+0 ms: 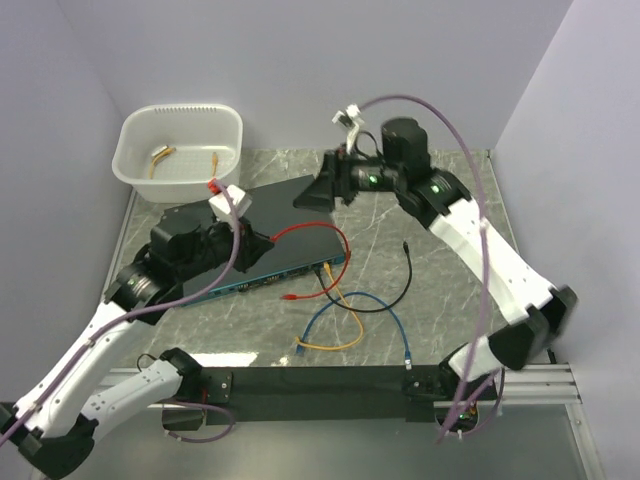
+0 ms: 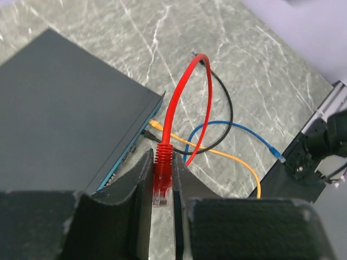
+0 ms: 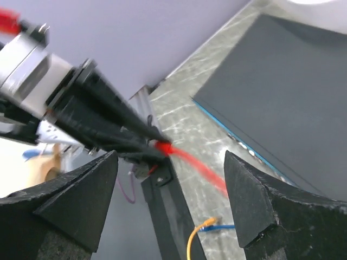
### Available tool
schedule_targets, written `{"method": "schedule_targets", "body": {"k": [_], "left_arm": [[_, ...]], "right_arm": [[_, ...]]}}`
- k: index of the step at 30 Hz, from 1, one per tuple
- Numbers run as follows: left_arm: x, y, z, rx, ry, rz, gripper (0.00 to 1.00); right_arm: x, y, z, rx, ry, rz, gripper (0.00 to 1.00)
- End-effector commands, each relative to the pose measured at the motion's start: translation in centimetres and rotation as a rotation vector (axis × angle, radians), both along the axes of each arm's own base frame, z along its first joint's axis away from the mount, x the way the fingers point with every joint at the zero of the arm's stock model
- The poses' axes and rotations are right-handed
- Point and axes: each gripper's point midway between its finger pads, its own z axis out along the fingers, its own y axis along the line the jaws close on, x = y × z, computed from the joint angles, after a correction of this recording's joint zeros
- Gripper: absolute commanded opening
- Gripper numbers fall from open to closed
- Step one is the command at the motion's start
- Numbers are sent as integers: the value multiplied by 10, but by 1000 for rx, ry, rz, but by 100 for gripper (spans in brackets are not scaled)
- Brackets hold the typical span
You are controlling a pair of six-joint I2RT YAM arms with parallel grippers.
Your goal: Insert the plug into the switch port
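— Where's the plug [image 2: 161, 189]?
— Clamped in the left gripper [image 2: 162, 161], well above the switch port [image 2: 129, 153] row, not touching.
— Right gripper [image 3: 171, 162]?
— Spread wide, empty, at the black box's [image 1: 290, 207] far edge.

Translucent plastic plug [image 2: 161, 190], matt black switch box [image 2: 65, 108], polished marble-look table [image 2: 260, 70]

Left arm [image 1: 95, 350] had white shells and black joints, right arm [image 1: 490, 250] matched, green lights [image 1: 373, 181] glowed near its wrist, mauve cable [image 1: 405, 97] looped off each arm, white camera block [image 1: 232, 203] sat at left wrist, fingers [image 2: 124, 200] were black, wedge-shaped, grainy, black rail [image 1: 320, 381] joined both bases.
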Motion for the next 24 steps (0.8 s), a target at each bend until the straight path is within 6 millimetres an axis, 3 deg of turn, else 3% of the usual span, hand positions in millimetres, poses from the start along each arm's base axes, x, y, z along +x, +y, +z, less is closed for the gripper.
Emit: {"method": "schedule_targets", "body": {"k": [1, 2, 3, 8, 13, 18, 21, 24], "left_arm": [[-14, 5, 16, 1, -112, -52, 1], [-17, 5, 15, 2, -118, -58, 0], [-20, 7, 20, -7, -137, -63, 1], [-26, 12, 27, -19, -184, -58, 0], [-26, 18, 33, -26, -215, -31, 1], [-24, 18, 30, -27, -212, -23, 1], [-25, 15, 27, -29, -205, -36, 0], [-24, 14, 26, -30, -200, -37, 1]], "right_arm": [[-7, 22, 11, 25, 41, 190, 85], [-6, 26, 13, 35, 62, 213, 82], [-4, 33, 3, 37, 111, 244, 81], [-23, 49, -19, 58, 241, 364, 74], [-49, 53, -28, 71, 301, 435, 70], [-58, 54, -39, 72, 348, 456, 61], [-57, 58, -46, 69, 369, 445, 52], [-57, 61, -50, 79, 394, 441, 36]]}}
